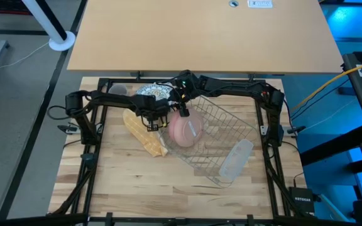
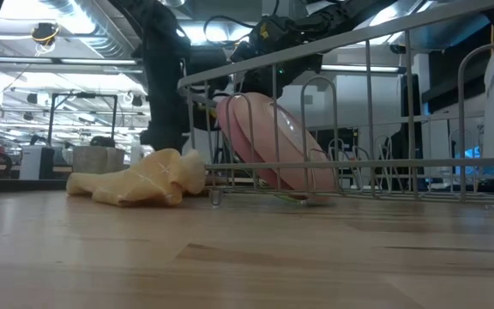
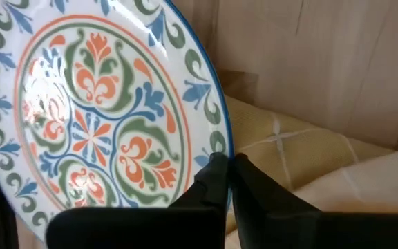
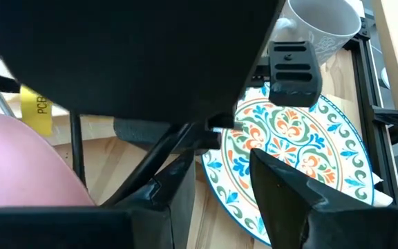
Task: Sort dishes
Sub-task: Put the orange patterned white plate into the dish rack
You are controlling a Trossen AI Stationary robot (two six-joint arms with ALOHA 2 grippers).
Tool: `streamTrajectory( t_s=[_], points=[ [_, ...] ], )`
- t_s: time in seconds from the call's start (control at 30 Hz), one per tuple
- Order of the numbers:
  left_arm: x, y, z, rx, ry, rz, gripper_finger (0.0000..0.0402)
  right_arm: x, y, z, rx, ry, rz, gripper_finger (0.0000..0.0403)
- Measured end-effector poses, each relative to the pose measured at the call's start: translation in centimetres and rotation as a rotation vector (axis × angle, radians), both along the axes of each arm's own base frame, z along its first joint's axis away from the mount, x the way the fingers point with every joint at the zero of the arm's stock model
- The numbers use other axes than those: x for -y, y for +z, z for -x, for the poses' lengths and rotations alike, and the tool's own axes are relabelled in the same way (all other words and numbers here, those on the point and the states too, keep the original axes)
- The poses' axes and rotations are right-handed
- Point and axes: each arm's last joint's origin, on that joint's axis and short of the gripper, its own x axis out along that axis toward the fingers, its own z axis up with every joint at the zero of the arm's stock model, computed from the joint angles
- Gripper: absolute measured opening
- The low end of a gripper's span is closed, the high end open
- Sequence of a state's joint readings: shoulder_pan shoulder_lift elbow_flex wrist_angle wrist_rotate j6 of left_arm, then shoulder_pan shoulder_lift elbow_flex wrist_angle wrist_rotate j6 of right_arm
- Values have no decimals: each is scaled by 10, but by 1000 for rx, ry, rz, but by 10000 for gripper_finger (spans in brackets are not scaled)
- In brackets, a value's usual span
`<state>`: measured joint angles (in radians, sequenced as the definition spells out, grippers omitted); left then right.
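Patterned plate [image 3: 95, 117]: white, floral print, at the table's far side beside the yellow checked cloth [image 3: 302, 159], left of the wire rack [image 1: 222, 135]. My left gripper [image 3: 225, 181] is clamped on its rim. My right gripper [image 4: 220, 181], jaws apart, hangs above the rack's pink plate [image 1: 186, 129]. Risk: thin edge-hold; plate could pivot, slip, or strike my right arm.

Wood table [image 1: 124, 179] carries a wire rack [image 1: 222, 135], yellow cloth [image 1: 142, 133], patterned plate [image 1: 153, 93] and a mug [image 1: 118, 90].
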<state>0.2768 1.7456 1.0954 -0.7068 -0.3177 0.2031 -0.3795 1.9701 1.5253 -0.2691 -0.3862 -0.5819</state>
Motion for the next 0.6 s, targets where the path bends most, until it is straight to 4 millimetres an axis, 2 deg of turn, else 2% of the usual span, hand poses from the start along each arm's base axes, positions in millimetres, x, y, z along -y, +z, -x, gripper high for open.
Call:
streamTrajectory(
  t_s=[0.6],
  points=[
    [4,48,18,130,15,-39,0,1,2,-3,34,-4,21,143]
  ],
)
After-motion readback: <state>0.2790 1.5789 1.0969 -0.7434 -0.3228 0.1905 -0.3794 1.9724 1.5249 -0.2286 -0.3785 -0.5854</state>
